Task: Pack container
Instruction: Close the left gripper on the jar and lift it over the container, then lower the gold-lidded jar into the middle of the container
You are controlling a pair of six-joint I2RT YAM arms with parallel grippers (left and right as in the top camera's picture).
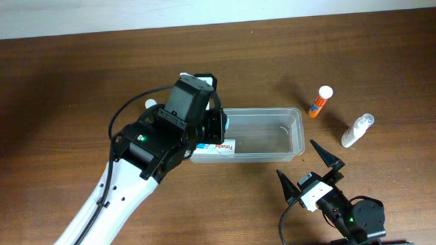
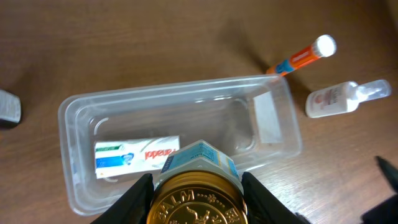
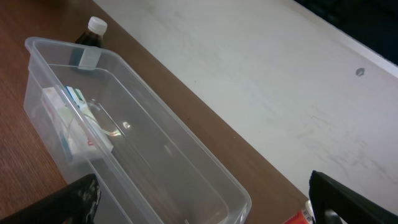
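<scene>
Woodgrain runs across the dark brown table (image 1: 57,92). At the left a small dark bottle with a white cap (image 1: 150,104) stands just beside the end of the clear, smooth plastic container (image 1: 294,116), a rectangular tub with rounded corners and a rim, mid-table. The left gripper (image 2: 198,186) hangs over that end, its black fingers clamped on a round jar with a shiny embossed gold lid (image 2: 194,208). A flat white cardboard box with blue and red print (image 2: 137,157) lies inside the tub. Further right stand an orange-and-white stick with a white cap (image 1: 320,101) and a translucent spray bottle (image 1: 357,130). The right gripper (image 1: 295,157), pointed fingers spread wide, holds nothing near the tub's right corner.
</scene>
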